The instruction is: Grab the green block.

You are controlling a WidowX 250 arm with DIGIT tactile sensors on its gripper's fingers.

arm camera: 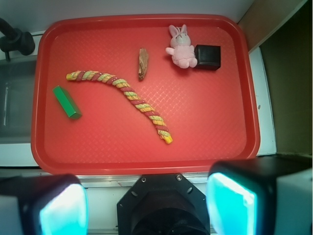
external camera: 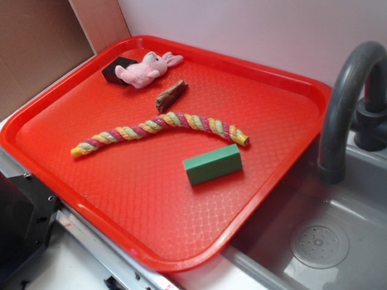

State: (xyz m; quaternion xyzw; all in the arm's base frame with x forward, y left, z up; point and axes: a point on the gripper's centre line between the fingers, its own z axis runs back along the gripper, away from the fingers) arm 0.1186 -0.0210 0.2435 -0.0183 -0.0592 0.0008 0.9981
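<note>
A red tray (external camera: pixel 84 181) sits beside a grey sink (external camera: pixel 338 241). The green block (arm camera: pixel 66 102) lies flat near the tray's sink-side edge, just clear of the rope toy (arm camera: pixel 122 98), so I judge there is room to straddle it. My pincer (arm camera: pixel 146 205) hangs high above the tray's near rim, fingers apart, holding nothing.

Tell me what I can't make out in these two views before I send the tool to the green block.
- Tool: wrist view, blurred and cut off by the bottom edge, fingertips out of frame; absent from the exterior view.
- Dark block: exterior view, partly hidden behind the pink bunny.
- Green block: fully visible, but its underside and far faces are hidden in both views.
- Tray: wrist view, near rim partly covered by the tool.
</note>
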